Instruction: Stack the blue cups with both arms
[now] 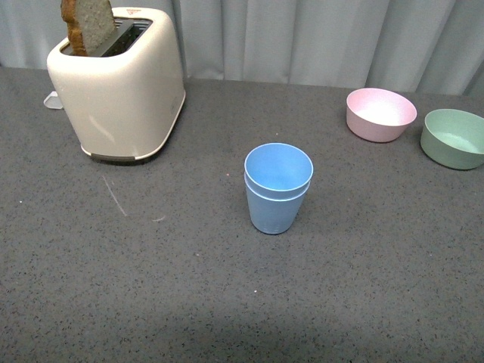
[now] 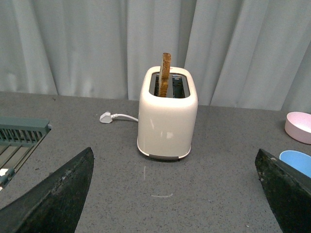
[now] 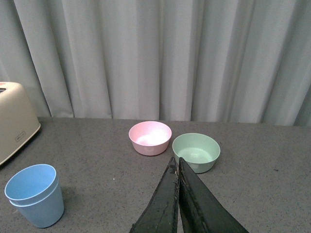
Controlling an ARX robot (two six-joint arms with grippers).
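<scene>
The two blue cups [image 1: 277, 189] stand nested one inside the other, upright, in the middle of the grey table. The stack also shows in the right wrist view [image 3: 35, 195] and its rim at the edge of the left wrist view [image 2: 297, 161]. Neither arm shows in the front view. My left gripper [image 2: 175, 194] is open and empty, its black fingers [image 2: 58, 199] wide apart over bare table in front of the toaster. My right gripper [image 3: 176, 167] is shut and empty, its fingertips pressed together, pointing toward the green bowl and apart from the cups.
A cream toaster [image 1: 121, 83] with a bread slice [image 1: 87, 26] stands at the back left, its white plug [image 2: 106, 117] behind it. A pink bowl [image 1: 380, 113] and a green bowl [image 1: 454, 138] sit at the back right. A green rack [image 2: 19, 138] lies far left. Grey curtain behind.
</scene>
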